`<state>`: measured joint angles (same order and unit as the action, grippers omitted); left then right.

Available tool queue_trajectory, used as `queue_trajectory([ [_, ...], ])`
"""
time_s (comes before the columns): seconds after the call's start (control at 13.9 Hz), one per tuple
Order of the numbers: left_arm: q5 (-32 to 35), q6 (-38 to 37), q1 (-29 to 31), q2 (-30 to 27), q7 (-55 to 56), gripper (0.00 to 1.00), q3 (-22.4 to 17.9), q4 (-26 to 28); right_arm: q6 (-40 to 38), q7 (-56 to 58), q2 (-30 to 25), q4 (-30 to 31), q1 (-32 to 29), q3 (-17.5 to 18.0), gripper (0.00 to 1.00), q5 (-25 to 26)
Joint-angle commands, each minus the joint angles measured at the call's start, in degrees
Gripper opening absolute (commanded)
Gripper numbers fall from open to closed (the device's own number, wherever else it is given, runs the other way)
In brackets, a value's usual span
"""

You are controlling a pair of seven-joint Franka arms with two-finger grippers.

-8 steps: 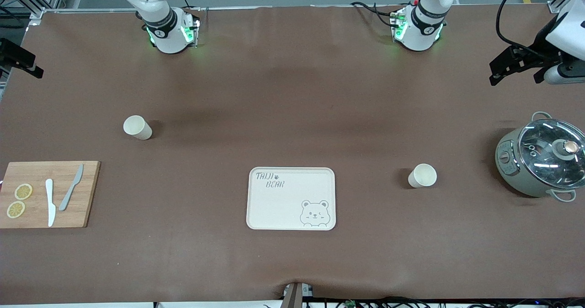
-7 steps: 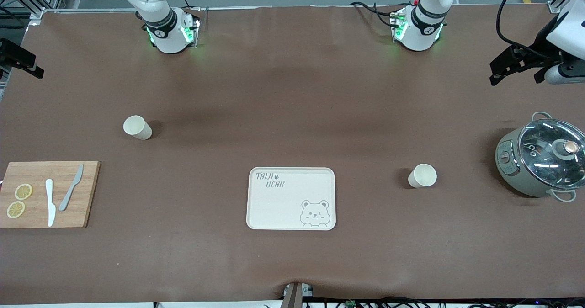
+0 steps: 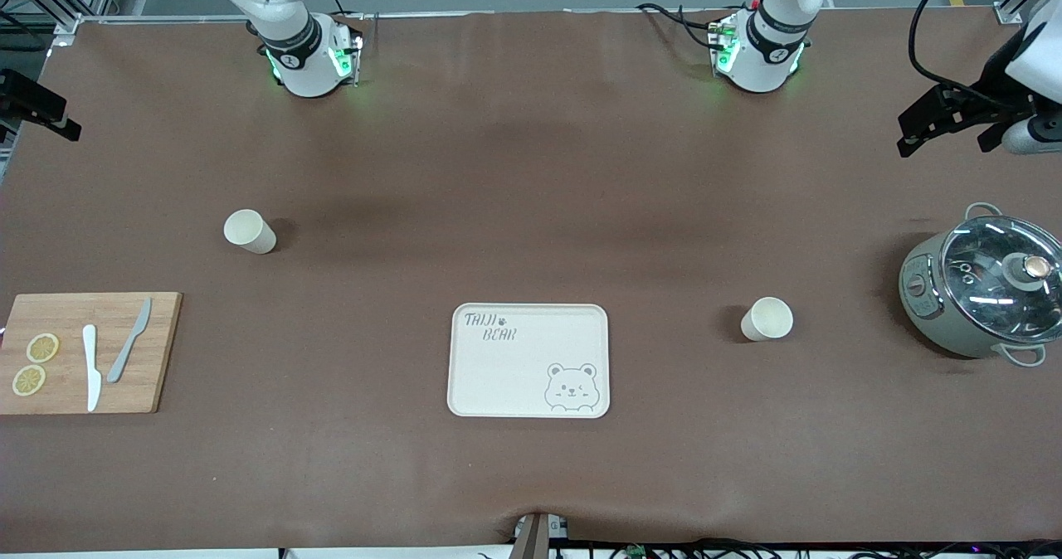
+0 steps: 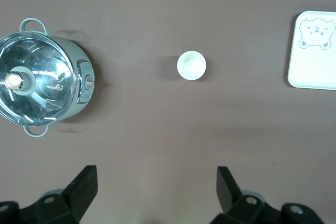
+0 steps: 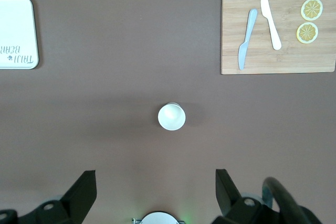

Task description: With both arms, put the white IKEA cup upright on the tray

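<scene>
Two white cups (image 3: 767, 319) (image 3: 249, 231) stand upright beside the tray (image 3: 528, 361); left hand (image 4: 157, 192) and right hand (image 5: 156, 192) hover released.

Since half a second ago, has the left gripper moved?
Yes. In the front view the left gripper has shifted toward the left arm's end of the table and slightly toward the pot, which has stayed put.

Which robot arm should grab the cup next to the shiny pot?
Probably the left. Its open gripper hangs over that cup, between pot and tray; the right gripper is over the other cup.
</scene>
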<state>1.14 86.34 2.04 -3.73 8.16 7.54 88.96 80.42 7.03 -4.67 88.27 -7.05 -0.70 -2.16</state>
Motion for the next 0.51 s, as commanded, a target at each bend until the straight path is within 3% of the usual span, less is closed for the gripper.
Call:
queue_trajectory([
  [0.0, 0.35, -0.56, 0.42, 3.45, 0.8, 1.0, 0.02, -1.95, -0.88, -0.88, 1.07, -1.52, -0.69, 0.44, 1.0, -1.27],
  [0.14, 2.11, 2.67, 0.78, 5.48, 1.59, 1.0, 0.1, -0.55, -0.88, -0.97, 1.33, -1.61, -1.04, 0.44, 1.0, -1.53],
  [0.43, 3.87, 16.73, 3.31, 7.24, 3.7, 1.0, 0.19, 7.88, -0.97, -1.15, 3.44, -1.52, -1.74, 0.26, 1.0, -1.62],
])
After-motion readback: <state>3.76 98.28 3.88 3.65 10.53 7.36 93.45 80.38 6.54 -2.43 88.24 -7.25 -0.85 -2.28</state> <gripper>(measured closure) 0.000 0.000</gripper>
